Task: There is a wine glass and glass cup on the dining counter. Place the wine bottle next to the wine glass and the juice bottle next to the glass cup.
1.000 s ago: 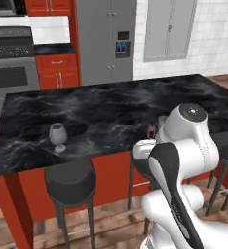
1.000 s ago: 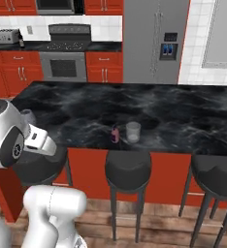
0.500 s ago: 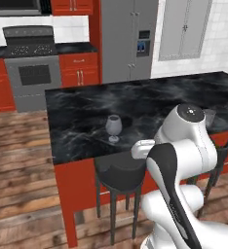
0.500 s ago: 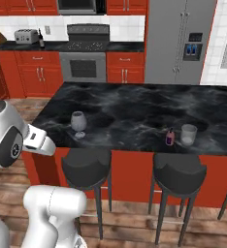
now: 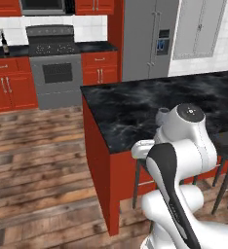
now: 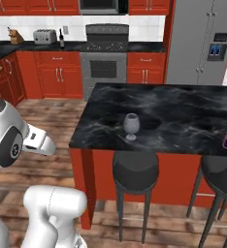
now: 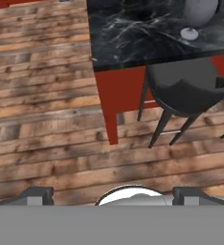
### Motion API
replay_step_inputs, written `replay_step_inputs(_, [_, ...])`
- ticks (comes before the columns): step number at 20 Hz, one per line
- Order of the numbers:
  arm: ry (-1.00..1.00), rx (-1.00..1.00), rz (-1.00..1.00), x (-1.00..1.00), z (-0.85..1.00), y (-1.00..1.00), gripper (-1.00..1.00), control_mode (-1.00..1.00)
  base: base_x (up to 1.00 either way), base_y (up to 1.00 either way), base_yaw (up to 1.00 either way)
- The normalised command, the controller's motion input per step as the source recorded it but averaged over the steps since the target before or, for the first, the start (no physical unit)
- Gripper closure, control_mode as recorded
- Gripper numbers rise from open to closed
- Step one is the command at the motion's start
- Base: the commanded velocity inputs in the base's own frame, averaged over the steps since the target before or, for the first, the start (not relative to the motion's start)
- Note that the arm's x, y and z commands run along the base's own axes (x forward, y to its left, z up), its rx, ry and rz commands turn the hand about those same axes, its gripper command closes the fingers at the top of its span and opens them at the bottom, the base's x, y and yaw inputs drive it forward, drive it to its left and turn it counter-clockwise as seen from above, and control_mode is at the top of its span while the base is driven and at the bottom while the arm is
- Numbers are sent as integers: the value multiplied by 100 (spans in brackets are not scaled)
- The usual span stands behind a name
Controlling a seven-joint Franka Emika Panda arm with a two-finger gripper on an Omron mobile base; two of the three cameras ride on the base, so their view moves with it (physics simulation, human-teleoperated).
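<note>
Right base view: a rounded, stemmed wine glass stands on the veined black-marble dining counter; gripper fingers spread, empty, above plank flooring.

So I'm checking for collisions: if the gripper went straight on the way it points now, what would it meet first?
Probably the wooden floor; the open gripper aims down at bare planks beside the dining counter and a stool. Depth is unclear.

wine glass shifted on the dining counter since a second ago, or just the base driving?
No. The wine glass keeps its place near the dining counter front edge; the base drove.
</note>
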Motion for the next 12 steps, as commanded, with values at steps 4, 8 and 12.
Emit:
replay_step_inputs(4, [0, 0, 0, 0, 0, 0, -100, 100, 2, 94, 0])
replay_step_inputs(8, [0, 0, 0, 0, 0, 0, -100, 100, 9, 94, 0])
replay_step_inputs(12, [0, 0, 0, 0, 0, 0, -100, 100, 10, 94, 0])
